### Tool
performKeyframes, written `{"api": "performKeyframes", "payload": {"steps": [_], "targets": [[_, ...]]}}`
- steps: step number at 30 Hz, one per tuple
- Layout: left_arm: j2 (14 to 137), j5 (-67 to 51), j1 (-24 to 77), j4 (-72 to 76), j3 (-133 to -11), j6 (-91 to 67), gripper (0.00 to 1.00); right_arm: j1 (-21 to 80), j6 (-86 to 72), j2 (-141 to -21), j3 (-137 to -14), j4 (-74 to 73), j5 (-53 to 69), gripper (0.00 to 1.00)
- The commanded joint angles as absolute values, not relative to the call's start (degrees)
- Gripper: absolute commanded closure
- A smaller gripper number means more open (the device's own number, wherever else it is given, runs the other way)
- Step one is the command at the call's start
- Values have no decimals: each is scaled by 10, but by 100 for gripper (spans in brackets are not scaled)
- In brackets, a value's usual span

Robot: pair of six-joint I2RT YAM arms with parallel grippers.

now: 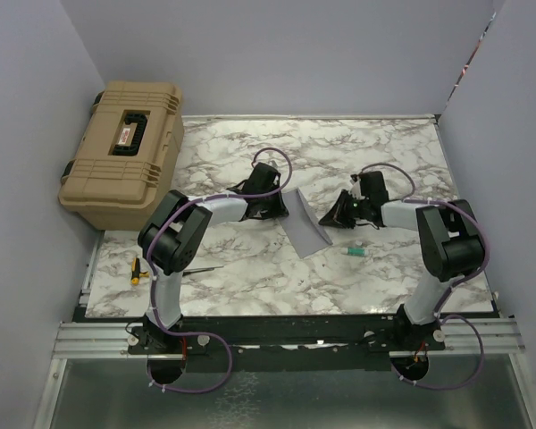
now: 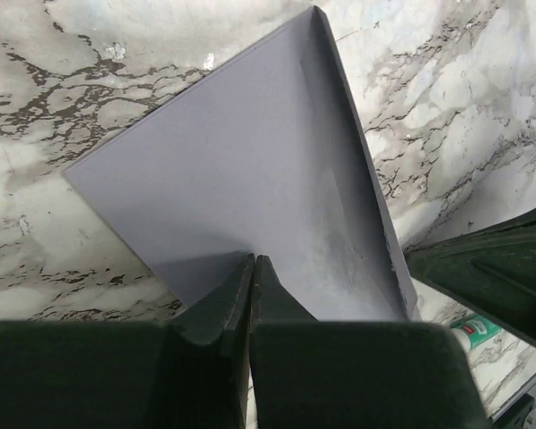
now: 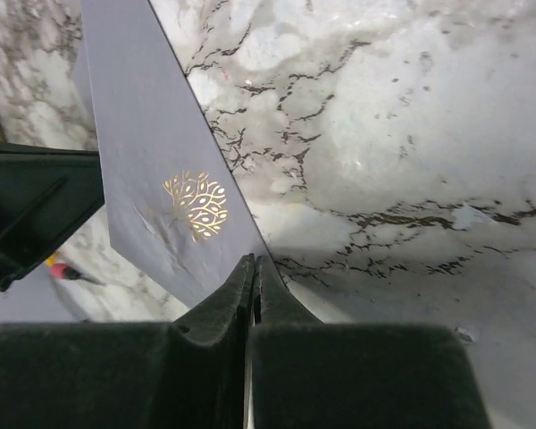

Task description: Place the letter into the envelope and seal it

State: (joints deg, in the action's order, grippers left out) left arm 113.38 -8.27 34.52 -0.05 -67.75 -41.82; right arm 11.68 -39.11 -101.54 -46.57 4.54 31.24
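The grey-lilac envelope (image 1: 308,227) lies on the marble table between both grippers, its flap partly raised. My left gripper (image 1: 282,207) is shut at its left edge; in the left wrist view the jaws (image 2: 253,261) press on the plain grey face of the envelope (image 2: 241,161). My right gripper (image 1: 327,220) is shut at its right edge; in the right wrist view the jaws (image 3: 255,262) push against the envelope's flap just below a gold tree emblem (image 3: 196,206). The peach-tan letter is not in view.
A tan hard case (image 1: 125,152) stands at the back left. A small green-capped tube (image 1: 354,253) lies right of the envelope and also shows in the left wrist view (image 2: 472,331). A screwdriver (image 1: 139,268) lies near the left front edge.
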Motion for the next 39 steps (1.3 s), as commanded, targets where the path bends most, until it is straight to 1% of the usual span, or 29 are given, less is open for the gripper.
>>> {"api": "performKeyframes", "payload": {"steps": [1,4,8,13,17,21,23,28,36,39], "targets": [[1171,-47,348,-64,-660,-414,98,157,-330,-1017,-502,-31,210,96],[1174,-45,348,-64,-658,-418,99,204,-292,-1004,-532,-83,104,95],[1179,-51,348,-62,-657,-424,100,243,-264,-1018,-565,-120,28,92],[1174,-58,348,-58,-655,-422,100,284,-241,-1040,-581,-127,-39,90],[1167,-75,346,-55,-660,-427,100,311,-220,-1051,-589,-133,-69,82],[1141,-135,338,-6,-660,-432,100,318,-206,-1047,-580,-138,-66,76],[1128,-188,331,67,-653,-430,99,318,-198,-1044,-567,-135,-61,75],[1125,-210,326,188,-646,-431,99,318,-183,-1034,-542,-113,-51,72],[1159,-209,327,216,-679,-426,99,318,-178,-1036,-530,-96,-38,71],[1191,-212,327,218,-693,-426,99,318,-178,-1036,-527,-96,-39,71]]}}
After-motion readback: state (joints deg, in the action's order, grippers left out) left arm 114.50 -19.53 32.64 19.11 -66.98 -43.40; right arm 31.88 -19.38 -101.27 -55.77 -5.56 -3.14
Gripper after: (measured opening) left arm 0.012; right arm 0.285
